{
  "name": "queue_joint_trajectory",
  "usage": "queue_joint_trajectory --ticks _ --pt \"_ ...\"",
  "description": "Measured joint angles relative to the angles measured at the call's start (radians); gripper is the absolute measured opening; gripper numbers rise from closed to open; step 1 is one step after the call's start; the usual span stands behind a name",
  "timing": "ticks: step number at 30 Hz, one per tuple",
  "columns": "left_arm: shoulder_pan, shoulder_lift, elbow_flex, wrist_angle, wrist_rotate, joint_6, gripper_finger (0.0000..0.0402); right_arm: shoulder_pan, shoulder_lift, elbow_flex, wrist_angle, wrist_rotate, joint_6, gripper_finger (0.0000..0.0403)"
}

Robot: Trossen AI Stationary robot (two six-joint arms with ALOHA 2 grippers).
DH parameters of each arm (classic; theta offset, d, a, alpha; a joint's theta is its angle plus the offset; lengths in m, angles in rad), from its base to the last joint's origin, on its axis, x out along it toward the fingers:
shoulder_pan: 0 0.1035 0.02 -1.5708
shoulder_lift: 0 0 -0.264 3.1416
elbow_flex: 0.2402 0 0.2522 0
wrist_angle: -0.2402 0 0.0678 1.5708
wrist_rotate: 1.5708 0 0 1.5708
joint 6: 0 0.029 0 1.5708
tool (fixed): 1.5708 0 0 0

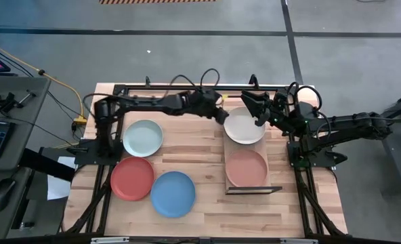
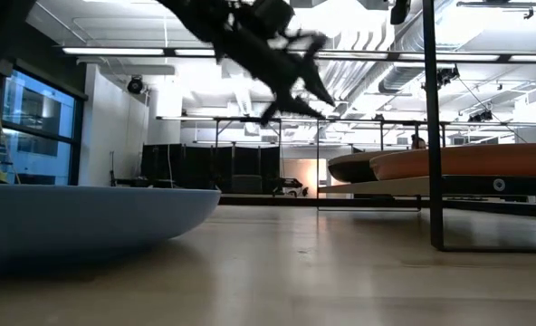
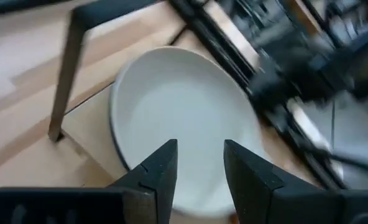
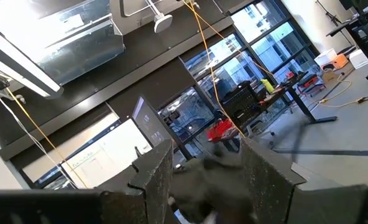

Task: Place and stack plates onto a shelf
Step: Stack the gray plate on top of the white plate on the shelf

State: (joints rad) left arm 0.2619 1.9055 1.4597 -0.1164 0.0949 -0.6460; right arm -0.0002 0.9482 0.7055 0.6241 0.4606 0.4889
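The shelf (image 1: 229,150) lies on the table's right half. On it a white plate (image 1: 244,127) sits at the far end and a salmon pink plate (image 1: 246,168) at the near end. Under the white plate (image 3: 178,112) a dark rim (image 3: 113,118) shows; whether it is the dark teal plate I cannot tell. The pale mint (image 1: 143,137), coral red (image 1: 133,178) and bright blue (image 1: 173,194) plates rest on the tabletop at left. My left gripper (image 1: 224,116) (image 3: 199,155) hovers open above the white plate's left rim, raised clear in the low view (image 2: 295,86). My right gripper (image 1: 258,112) (image 4: 206,168) is open beside the plate's far right rim, tipped upward toward the room.
The shelf's black frame ends stand at its far end (image 3: 66,74) and near end (image 1: 255,190). In the low view the blue plate (image 2: 69,222) fills the left foreground and a frame post (image 2: 431,118) rises at right. Bare wood lies between the left plates and the shelf.
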Motion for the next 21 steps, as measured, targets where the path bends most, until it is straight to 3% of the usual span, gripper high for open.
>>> queue_joint_trajectory --ticks 4,8,17,21 --pt "-0.040 -0.152 -0.052 -0.071 0.008 0.141 0.0120 0.000 0.000 0.000 -0.014 0.000 0.000 0.0169" --pt "-0.086 -0.341 -0.194 -0.048 -0.014 0.220 0.0120 0.000 0.000 0.000 -0.046 0.000 0.000 0.0169" --pt "-0.183 -0.805 -0.635 0.284 -0.023 0.198 0.0120 0.000 0.000 0.000 -0.131 -0.079 -0.001 0.0169" --pt "-0.221 -0.971 -0.754 0.330 -0.140 0.187 0.0120 0.000 0.000 0.000 -0.175 -0.092 -0.060 0.0169"
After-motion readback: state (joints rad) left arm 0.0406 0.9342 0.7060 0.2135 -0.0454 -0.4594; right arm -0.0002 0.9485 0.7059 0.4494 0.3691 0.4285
